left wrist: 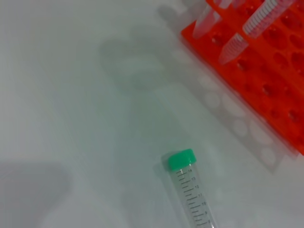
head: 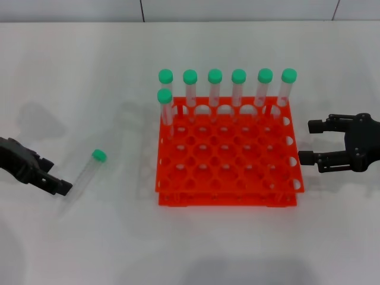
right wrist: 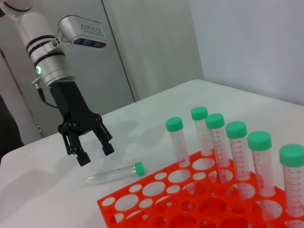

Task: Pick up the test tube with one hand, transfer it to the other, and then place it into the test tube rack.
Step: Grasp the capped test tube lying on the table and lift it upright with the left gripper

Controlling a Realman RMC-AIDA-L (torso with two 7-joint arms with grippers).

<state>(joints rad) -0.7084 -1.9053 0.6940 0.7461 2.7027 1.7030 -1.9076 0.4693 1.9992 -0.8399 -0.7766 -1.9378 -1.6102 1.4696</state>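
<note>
The rack (head: 228, 154) sits at centre frame on the table (head: 89, 71). Seven tubes (head: 238, 89) stand in it — six along the upper row, one just below at that row's left end. A lone tube (head: 89, 169) lies flat at middle left, well apart from the rack. The left gripper (head: 56, 184) is at the far left edge beside the tube's lower end — the right gripper (head: 312, 142) at the right edge, just beside the rack.
</note>
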